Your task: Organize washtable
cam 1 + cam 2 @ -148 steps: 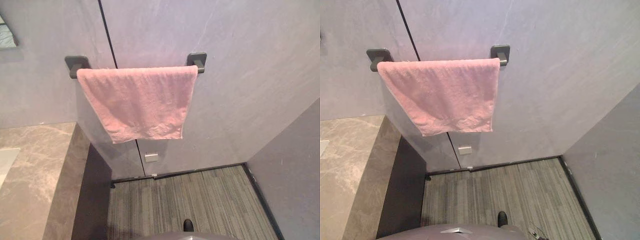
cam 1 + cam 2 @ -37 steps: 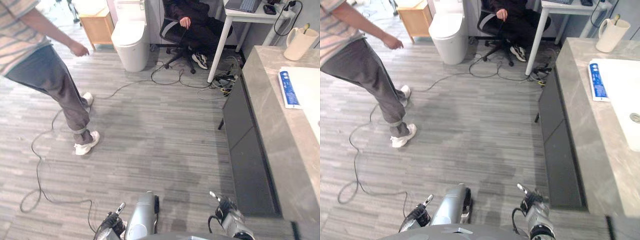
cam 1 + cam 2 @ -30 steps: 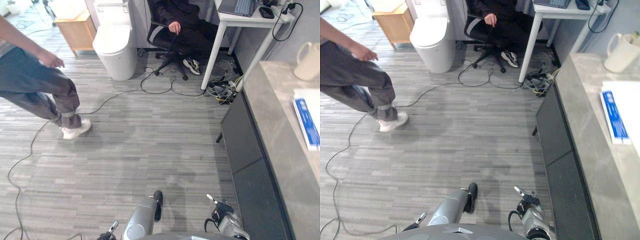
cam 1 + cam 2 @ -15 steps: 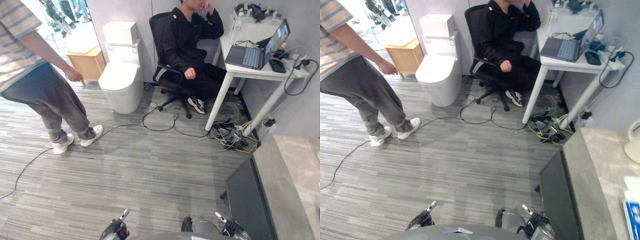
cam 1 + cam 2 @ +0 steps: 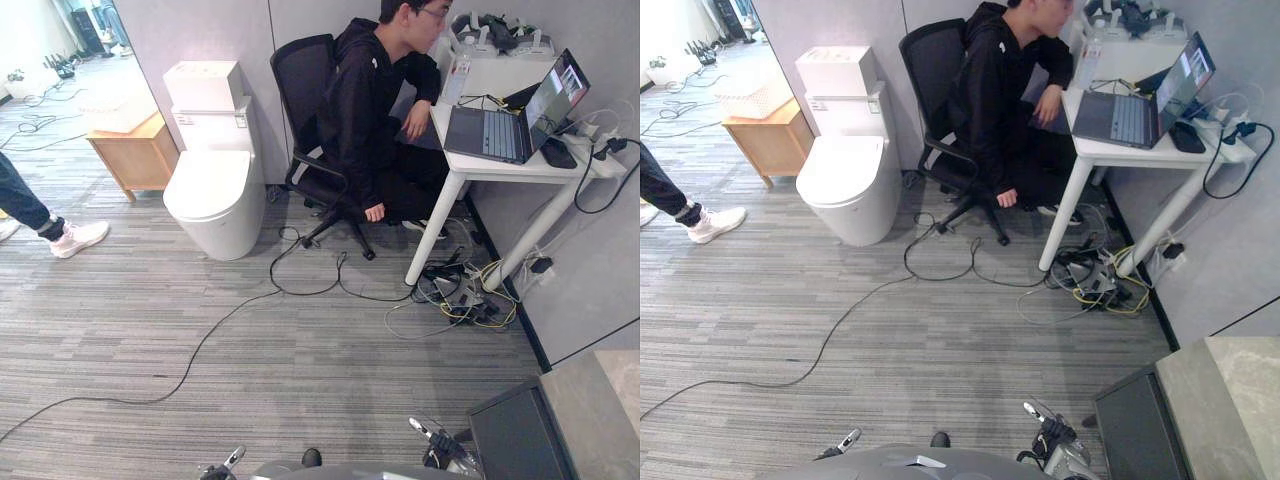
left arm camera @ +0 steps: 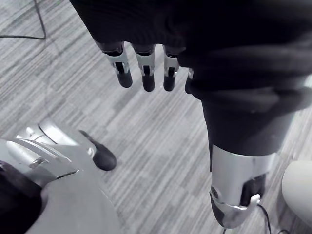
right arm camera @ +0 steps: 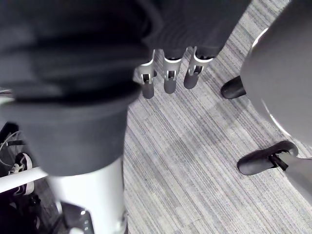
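Grey plank floor (image 5: 250, 370) lay under me, and both the left hand (image 6: 147, 73) and right hand (image 7: 169, 78) hung with fingers slack and empty, I judged because nothing was within reach. A corner of the washtable (image 5: 1230, 400) sat at my right; farther off, a toilet (image 5: 205, 190) and a seated person (image 5: 365, 110).

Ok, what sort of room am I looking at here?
Probably a mock bathroom in a lab or office: a white toilet near a person seated at a desk with a laptop, and a corner of the washtable at lower right.
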